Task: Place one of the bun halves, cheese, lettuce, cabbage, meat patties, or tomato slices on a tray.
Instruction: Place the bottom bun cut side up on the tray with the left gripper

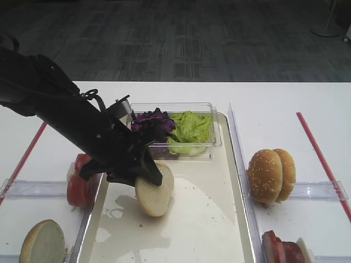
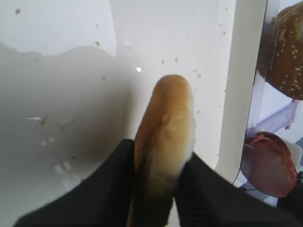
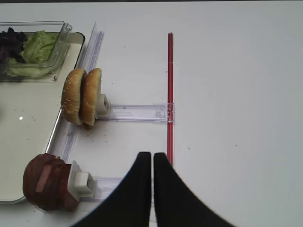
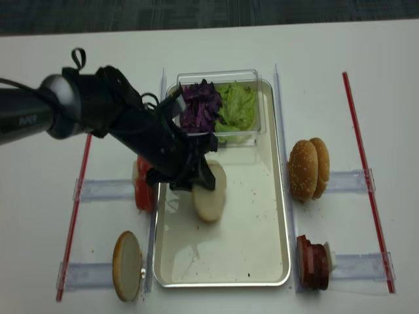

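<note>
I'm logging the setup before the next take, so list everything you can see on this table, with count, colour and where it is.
tray: one, cream-white metal, centre of the table
bun half: one, pale cream, tilted over the tray in the left gripper
spare bun half: one, pale with tan rim, on edge left of the tray
clear tub: one, at the tray's far end
cabbage: one purple clump, left side of the tub
lettuce: one light-green clump, right side of the tub
tomato slices: red row, left of the tray
sesame buns: two, tan, on edge right of the tray
meat patties: reddish-brown stack, near right
left gripper: black, closed on the bun half
right gripper: black, part open, empty
</note>
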You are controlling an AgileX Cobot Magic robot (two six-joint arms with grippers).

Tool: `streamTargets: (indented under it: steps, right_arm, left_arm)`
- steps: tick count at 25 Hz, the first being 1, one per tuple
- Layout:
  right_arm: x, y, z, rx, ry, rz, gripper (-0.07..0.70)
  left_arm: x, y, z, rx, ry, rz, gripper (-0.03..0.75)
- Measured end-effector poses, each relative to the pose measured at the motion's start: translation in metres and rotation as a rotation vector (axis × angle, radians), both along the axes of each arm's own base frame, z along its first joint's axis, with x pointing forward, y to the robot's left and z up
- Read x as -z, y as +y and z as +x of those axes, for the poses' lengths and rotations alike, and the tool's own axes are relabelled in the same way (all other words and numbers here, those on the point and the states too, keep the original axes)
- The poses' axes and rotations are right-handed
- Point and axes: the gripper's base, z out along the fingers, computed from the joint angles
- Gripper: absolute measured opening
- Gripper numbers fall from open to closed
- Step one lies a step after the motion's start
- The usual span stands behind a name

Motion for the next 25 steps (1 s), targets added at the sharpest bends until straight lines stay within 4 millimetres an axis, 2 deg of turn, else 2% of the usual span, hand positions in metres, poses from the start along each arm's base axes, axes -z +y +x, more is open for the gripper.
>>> streamTargets:
  steps: [5,19,25]
  right_arm:
    - [0.0,0.0,0.0,0.0,0.0,0.0,0.483]
    - [0.0,0.0,0.0,0.0,0.0,0.0,0.483]
    - [0.0,0.0,0.0,0.0,0.0,0.0,0.483]
  left_arm:
    - [-0.006,0.004,-0.001,0.008,-0.006,-0.004,0.183]
    - [-0.004,0.007,-0.003,0.025,0.006,0.037,0.183]
    - [-0.019,0.011,-0.004,0.017,-0.033,0.027,0.183]
